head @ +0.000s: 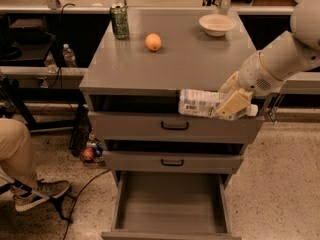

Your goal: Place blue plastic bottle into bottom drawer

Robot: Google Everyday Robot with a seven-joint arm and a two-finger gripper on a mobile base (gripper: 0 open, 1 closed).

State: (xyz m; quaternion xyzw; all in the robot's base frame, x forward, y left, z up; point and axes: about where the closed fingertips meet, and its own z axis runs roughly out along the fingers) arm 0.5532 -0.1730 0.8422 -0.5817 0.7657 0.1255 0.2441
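Observation:
The blue plastic bottle (200, 103) lies on its side in the air, in front of the cabinet's top front edge, with its white cap pointing right. My gripper (232, 104) is shut on the bottle near its cap end. The white arm comes in from the upper right. The bottom drawer (170, 204) is pulled open below, a wide shallow tray with a bare grey floor. The bottle hangs well above it, over the top drawer's front.
A green drink can (119, 21), an orange (153, 42) and a white bowl (217, 24) stand on the cabinet top (185, 64). The two upper drawers are shut. A seated person's leg and shoe (30, 184) are at the left. Small clear bottles (69, 56) stand at far left.

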